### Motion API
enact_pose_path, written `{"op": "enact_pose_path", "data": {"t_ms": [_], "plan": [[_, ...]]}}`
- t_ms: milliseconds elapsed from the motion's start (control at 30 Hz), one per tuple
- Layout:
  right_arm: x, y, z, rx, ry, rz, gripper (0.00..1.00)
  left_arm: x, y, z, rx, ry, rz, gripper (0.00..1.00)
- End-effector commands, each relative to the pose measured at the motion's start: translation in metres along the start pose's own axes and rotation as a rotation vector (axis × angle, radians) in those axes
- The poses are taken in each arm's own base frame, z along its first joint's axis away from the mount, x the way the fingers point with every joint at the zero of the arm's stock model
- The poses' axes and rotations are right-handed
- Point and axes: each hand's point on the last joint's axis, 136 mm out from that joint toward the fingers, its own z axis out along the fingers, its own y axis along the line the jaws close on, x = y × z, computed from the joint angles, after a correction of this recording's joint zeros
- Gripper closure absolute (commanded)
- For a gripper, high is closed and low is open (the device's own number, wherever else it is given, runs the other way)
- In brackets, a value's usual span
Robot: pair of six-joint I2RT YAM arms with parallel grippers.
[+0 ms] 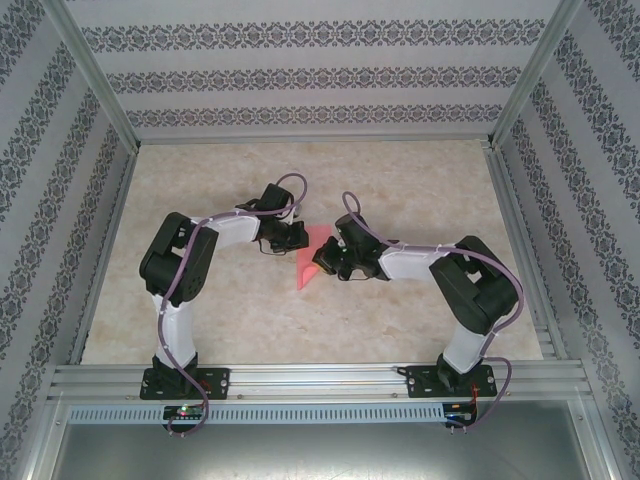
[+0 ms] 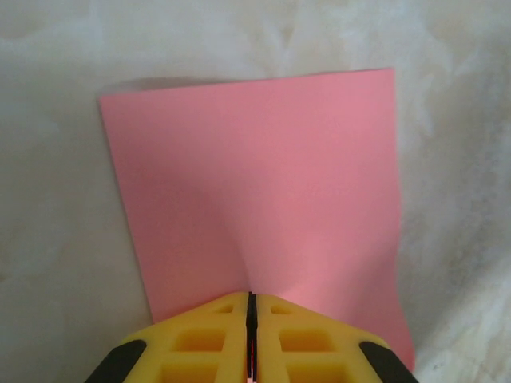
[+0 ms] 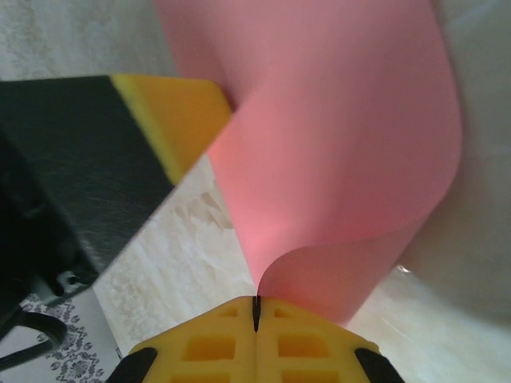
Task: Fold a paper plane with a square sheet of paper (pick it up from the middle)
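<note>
Now L hand (image 2: 250, 298) & R hand (image 3: 256, 302) each pinch the thin pink sheet (image 2: 255, 175) — softly curled, prob. uncreased.

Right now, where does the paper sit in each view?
Top external: paper near the picture's centre, a pink wedge between left gripper and right gripper.
Left wrist: paper across the centre, pinched near its middle in the left gripper.
Right wrist: paper upper right, curled, edge pinched in the right gripper.
Shared landmark: the marbled table beneath.
</note>
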Motion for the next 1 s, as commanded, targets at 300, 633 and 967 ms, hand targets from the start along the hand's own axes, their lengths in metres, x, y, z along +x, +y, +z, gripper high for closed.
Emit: {"op": "enact_pose_path", "data": {"t_ms": [300, 633, 967], "plan": [[-0.009, 0.01, 0.021, -0.037, -0.009, -0.053, 0.97, 0.005, 0.007, -0.001, -0.029, 0.027, 0.012, 0.89], [-0.007, 0.005, 0.031, -0.024, 0.009, -0.076, 0.97, 0.006, 0.007, -0.001, -0.027, 0.031, 0.009, 0.89], [-0.004, 0.002, 0.035, -0.003, 0.022, -0.095, 0.97, 0.006, 0.006, -0.002, -0.019, 0.031, 0.009, 0.89]]}}
